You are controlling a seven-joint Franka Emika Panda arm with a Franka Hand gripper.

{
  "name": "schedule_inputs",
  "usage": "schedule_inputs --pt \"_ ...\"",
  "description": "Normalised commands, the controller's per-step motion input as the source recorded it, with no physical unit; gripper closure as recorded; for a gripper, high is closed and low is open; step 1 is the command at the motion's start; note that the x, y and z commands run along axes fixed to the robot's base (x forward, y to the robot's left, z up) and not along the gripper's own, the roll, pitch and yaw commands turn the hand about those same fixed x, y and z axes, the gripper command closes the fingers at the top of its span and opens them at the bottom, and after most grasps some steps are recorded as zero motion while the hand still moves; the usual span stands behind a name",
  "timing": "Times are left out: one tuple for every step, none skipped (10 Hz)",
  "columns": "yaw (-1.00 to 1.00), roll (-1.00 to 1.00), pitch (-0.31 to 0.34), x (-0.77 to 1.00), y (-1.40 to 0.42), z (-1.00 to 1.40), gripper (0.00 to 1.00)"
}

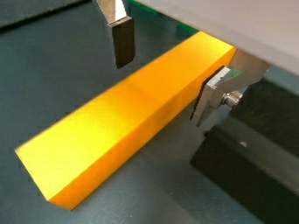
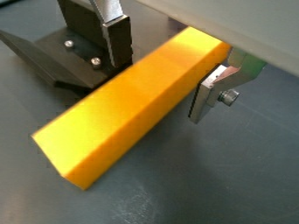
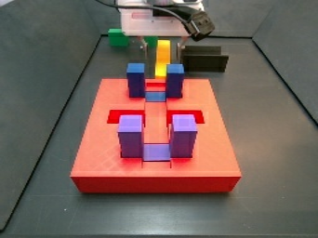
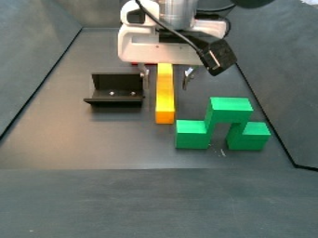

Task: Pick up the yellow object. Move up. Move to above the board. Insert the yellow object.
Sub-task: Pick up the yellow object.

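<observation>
Board [image 3: 155, 153]: large thick red square slab on the dark floor, seen in a side view. It carries recessed slots and two pairs of upright posts, one pair blue and one purple. One pair stands toward the slab's near edge, the second toward its far edge. A channel runs between the posts of each pair.

Gripper [image 4: 173, 72]: white-bodied, at the far end of the workspace in one side view. There it sits at roughly 12 o'clock from the board, beyond the far pair of posts.

Fingers [image 1: 121, 42]: flat silver plates with dark pads, one on either long flank of the yellow object. Both wrist views show them open astride the bar, across its narrow width.

Yellow object [image 4: 165, 94]: long, narrow yellow-orange rectangular bar, plain and smooth. Its middle is between the fingers; both ends run out clear of them. The bar lies on the floor.

Green block [image 4: 221, 125]: one bridge-shaped green block on the floor, at about 4 o'clock from the bar in a side view, just beside one end.

Fixture [image 4: 113, 90]: dark L-shaped bracket on a base plate, at 9 o'clock from the bar in that side view, near but apart from it.
</observation>
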Motion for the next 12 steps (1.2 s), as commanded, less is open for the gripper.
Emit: schedule_inputs --pt "0.0 -0.07 -0.141 0.0 -0.05 -0.28 0.0" --pt "0.0 -0.07 -0.119 0.0 -0.05 -0.21 0.0" --pt "0.0 -0.08 -0.069 0.0 -0.11 -0.07 0.0" --pt "0.0 -0.11 -0.059 0.0 -0.11 0.0 0.0" --pt "0.0 -0.1 -0.074 0.0 -0.09 -0.04 0.0" --pt "0.0 -0.02 -0.047 0.0 0.0 -0.07 0.0" --pt "0.0 0.0 -0.036 -0.01 0.0 -0.1 0.0" --pt "0.0 0.0 -0.027 -0.04 0.08 -0.1 0.0" --pt "0.0 0.0 -0.019 -0.03 0.07 -0.09 0.0" --pt "0.0 -0.01 -0.009 -0.01 0.1 -0.06 0.0" --pt "0.0 -0.02 0.0 0.0 0.01 0.0 0.0" --pt "0.0 0.01 0.0 0.0 0.0 0.0 0.0"
